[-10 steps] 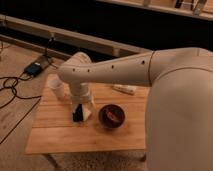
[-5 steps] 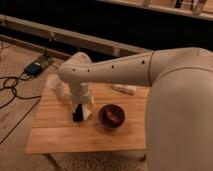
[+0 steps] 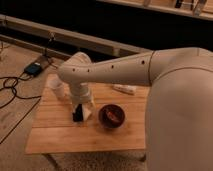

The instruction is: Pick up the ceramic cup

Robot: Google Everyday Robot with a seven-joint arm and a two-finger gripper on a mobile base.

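My gripper (image 3: 80,113) points down onto the wooden table (image 3: 65,137), left of the middle. A small off-white thing (image 3: 87,114) sits on the table below the gripper; it looks like the ceramic cup, largely hidden by the gripper. My white arm (image 3: 115,70) reaches in from the right, above the table.
A dark brown round bowl (image 3: 111,115) stands just right of the gripper. A pale cup-like object (image 3: 56,89) stands at the table's far left corner. A flat whitish item (image 3: 125,89) lies at the back edge. Cables and a dark box (image 3: 35,68) lie on the floor to the left.
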